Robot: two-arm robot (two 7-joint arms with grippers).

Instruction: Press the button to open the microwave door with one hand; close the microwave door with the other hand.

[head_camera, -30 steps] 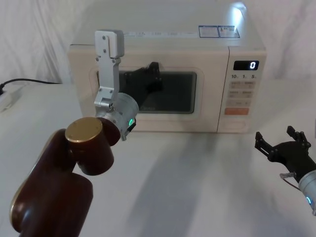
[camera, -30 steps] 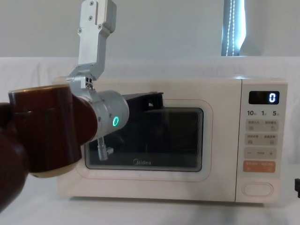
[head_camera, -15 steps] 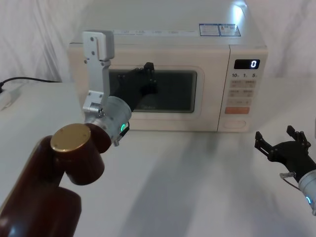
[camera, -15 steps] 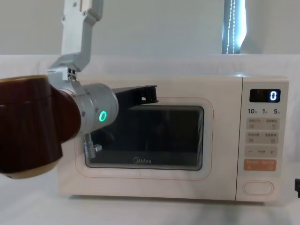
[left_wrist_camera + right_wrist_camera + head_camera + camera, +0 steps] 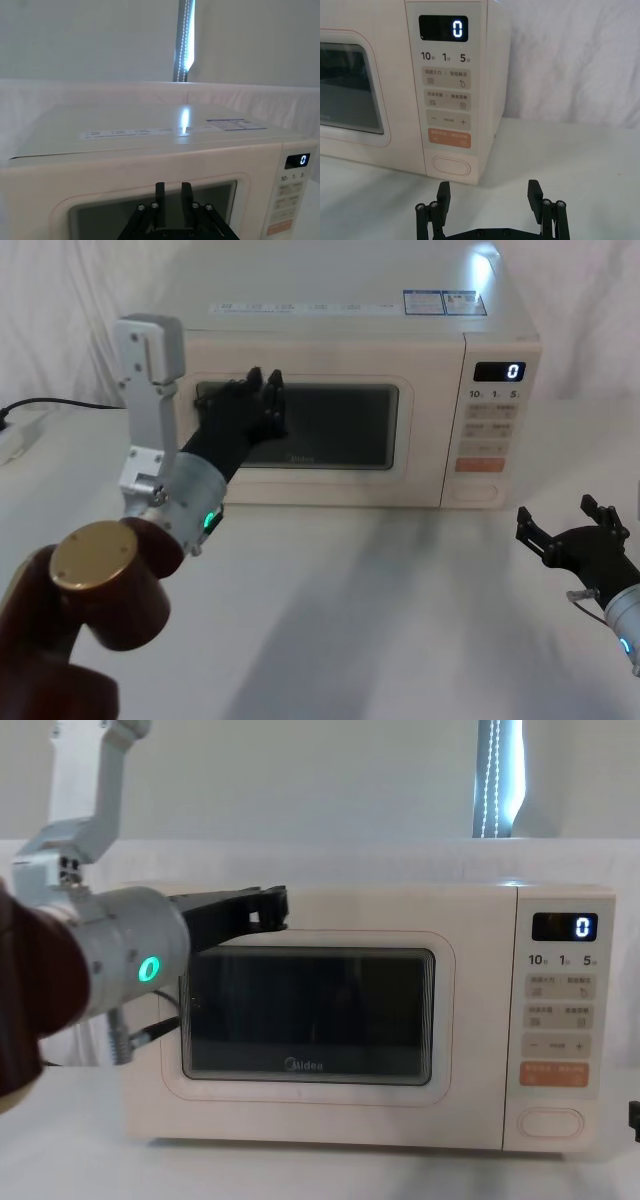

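My left gripper (image 5: 265, 390) is drawing back, clear of the door, in front of the upper left part of the microwave door (image 5: 330, 425), its two fingers drawn close together with only a narrow slit between them and nothing held. In the left wrist view the fingertips (image 5: 160, 192) sit at the top edge of the window frame. I read that as a pushing posture: flat, closed-up fingers give a blunt face for shoving the door home rather than gripping it. The door itself looks flush with the front of the microwave (image 5: 340, 920), so I judge the closing step done or very nearly so; whether the latch has truly caught I cannot tell, since the seam at the door's right edge is too fine to read.

My right gripper (image 5: 575, 535) hovers low over the bench (image 5: 400, 620), off to the right and well apart from the oven, its fingers spread wide and empty. The right wrist view looks straight at the control panel, with the button (image 5: 451, 166) at the very bottom, below the orange key (image 5: 451, 137). The display (image 5: 443, 27) shows 0.

The left forearm covers part of the door's left rim in the head view, and the chest view cuts off the right gripper at its edge.
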